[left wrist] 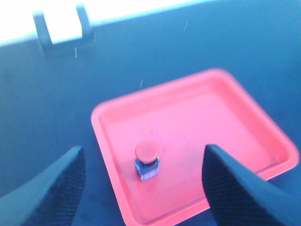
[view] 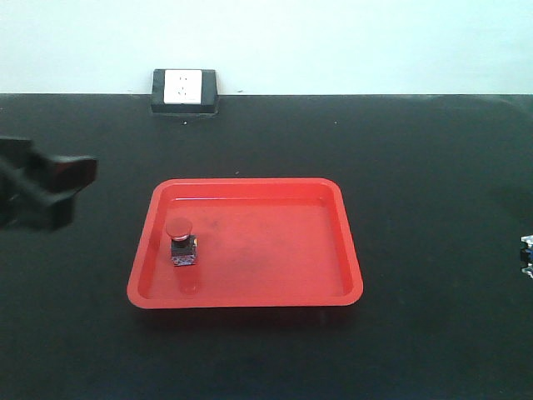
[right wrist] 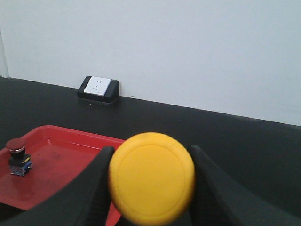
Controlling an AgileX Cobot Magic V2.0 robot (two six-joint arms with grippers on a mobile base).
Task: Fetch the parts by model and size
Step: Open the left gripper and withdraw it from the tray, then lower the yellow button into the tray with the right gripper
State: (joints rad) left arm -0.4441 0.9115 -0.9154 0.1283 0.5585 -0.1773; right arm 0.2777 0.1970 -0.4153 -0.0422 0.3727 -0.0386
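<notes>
Front view: red tray (view: 250, 185) sits mid-desk (view: 433, 167). Red-cap switch (view: 181, 242) stands upright inside it at the tray's 8 o'clock, dark base down, near the left wall but not touching; that part looks delivered. Left pincer (view: 77, 190) hangs at the tray's 9 o'clock, apart from it, and is too blurry here to read the jaw gap. Wall socket (view: 184, 89) is at 12 o'clock by the desk's back edge and is no part of the job. Left wrist view: both dark fingers (left wrist: 56, 193) are spread wide with nothing between them, so the left pincer is released and empty. The red-cap switch shows below through the gap, alone in the tray. My judgement is that this arm is pulling back off the tray to leave room for the other. Right wrist view: right pincer (right wrist: 150, 153) is clenched on the yellow switch (right wrist: 151, 181), with fingers flanking the round cap, which faces the camera. Whether they pinch the cap or the base behind it is hidden. The tray lies at 8 o'clock, the red-cap switch at its far-left end. My judgement is that this is the carry step, with the yellow part aloft and not yet in the tray. The next move is to go over the rim and set it base down on bare floor, well apart from the red one. The risk is that the round cap slips or tilts in the grip.
</notes>
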